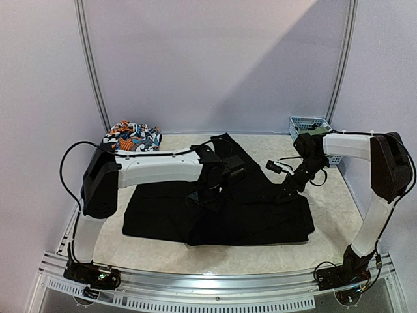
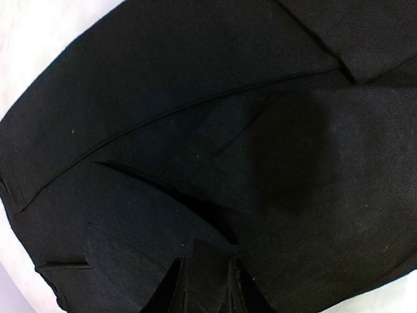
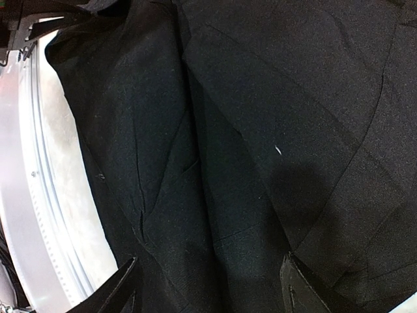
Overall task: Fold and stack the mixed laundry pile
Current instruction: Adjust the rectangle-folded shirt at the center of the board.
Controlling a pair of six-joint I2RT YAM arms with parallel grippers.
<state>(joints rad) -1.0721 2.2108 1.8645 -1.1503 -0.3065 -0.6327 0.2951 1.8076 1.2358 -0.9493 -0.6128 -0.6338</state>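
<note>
Left end effector (image 2: pixel 205 290): jaws narrow, just above the long black trousers (image 1: pixel 260 218), which lie spread across the table (image 1: pixel 335 215). Right end effector (image 3: pixel 212 280): jaws wide, just above the same fabric. Light-blue plastic lattice basket (image 1: pixel 306 122), far right corner: an olive-green cloth (image 1: pixel 319 131) shows inside; the right arm hides the rest.

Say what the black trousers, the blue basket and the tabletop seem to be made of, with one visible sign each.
The black trousers: probably matte woven cloth; fine weave, soft creases, stitched seams. The basket: likely moulded plastic; light-blue lattice walls. The tabletop: marble-patterned stone or laminate; beige veining, cannot tell which.
</note>
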